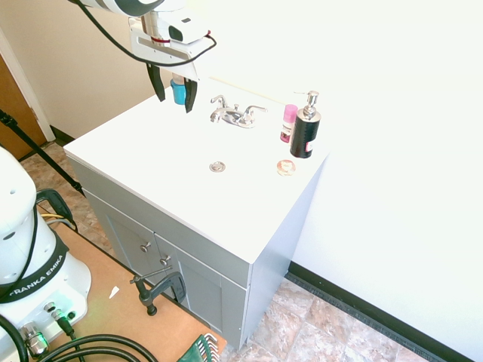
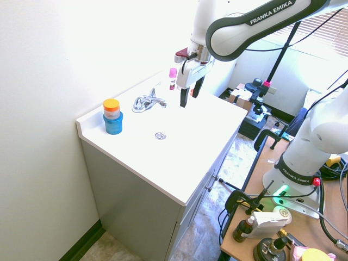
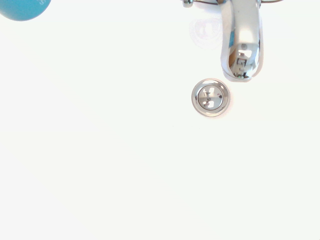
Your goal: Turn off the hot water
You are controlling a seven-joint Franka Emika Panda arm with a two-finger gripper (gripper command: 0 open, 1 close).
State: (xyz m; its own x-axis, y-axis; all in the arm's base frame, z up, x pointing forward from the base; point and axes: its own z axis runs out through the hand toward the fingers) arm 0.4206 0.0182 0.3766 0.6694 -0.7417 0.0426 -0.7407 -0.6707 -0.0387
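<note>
Gripper [image 1: 173, 91], fingers spread and empty, hangs upper left of my first exterior view above the white vanity [image 1: 151, 162], with the chrome faucet [image 1: 235, 115] just right of it, handles splayed sideways.

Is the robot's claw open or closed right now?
Open. The gripper hangs above the sink with its two dark fingers apart, holding nothing, near the faucet.

White worktop [image 1: 143, 162] carries chrome faucet [image 1: 236, 115], drain [image 1: 218, 167], blue jar [image 2: 113, 123] with orange lid, black soap dispenser [image 1: 305, 128], pink bottle [image 1: 288, 123], small clear dish [image 1: 286, 167].
</note>
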